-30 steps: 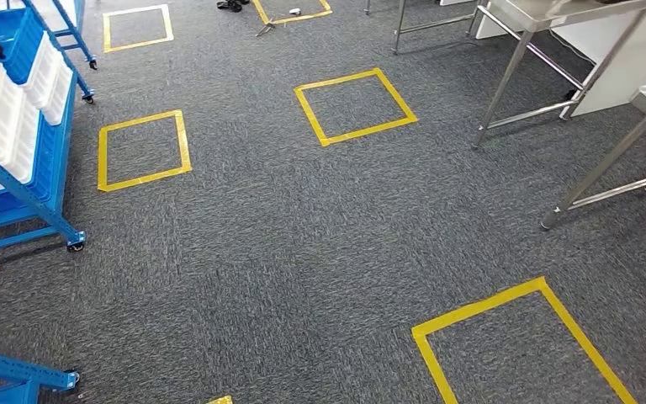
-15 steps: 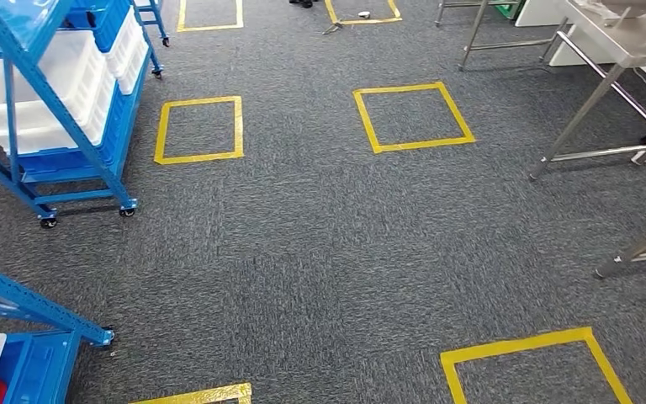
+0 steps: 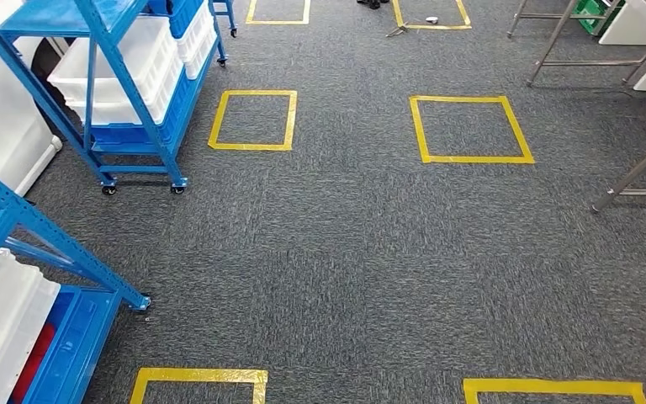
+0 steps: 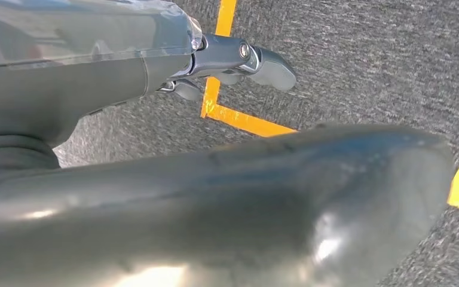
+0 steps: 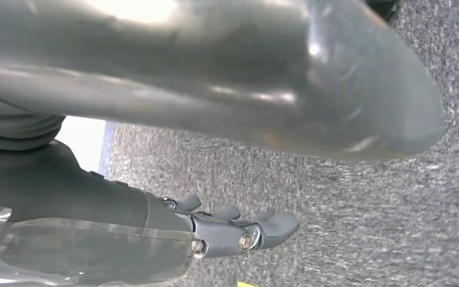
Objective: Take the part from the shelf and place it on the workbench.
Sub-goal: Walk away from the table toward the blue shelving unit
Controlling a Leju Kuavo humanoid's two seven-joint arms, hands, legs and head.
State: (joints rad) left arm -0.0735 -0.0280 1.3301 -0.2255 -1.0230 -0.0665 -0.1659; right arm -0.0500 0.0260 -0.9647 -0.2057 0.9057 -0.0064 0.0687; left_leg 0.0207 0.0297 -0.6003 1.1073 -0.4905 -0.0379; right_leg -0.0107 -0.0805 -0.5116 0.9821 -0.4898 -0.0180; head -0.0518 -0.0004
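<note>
- Grey carpet [image 3: 345, 252] with yellow tape squares [image 3: 471, 128] surrounds you.
- Blue shelf [image 3: 126, 93] with white bins [image 3: 122, 63] stands ahead-left; the part itself isn't discernible.
- Worktop legs [image 3: 635, 172] stand right.
- Left hand [image 4: 239, 63] and right hand [image 5: 239, 230] hang with fingers apart, holding nothing.
- Judged step: approach; next, face the shelf.

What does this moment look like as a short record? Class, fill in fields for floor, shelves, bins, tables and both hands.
floor: grey carpet with yellow tape squares
shelves: blue wheeled rack far left; second blue rack nearer
bins: white bins on the far rack
tables: metal table legs at right
left hand: hangs over the carpet, holds nothing
right hand: hangs over the carpet, holds nothing
</note>
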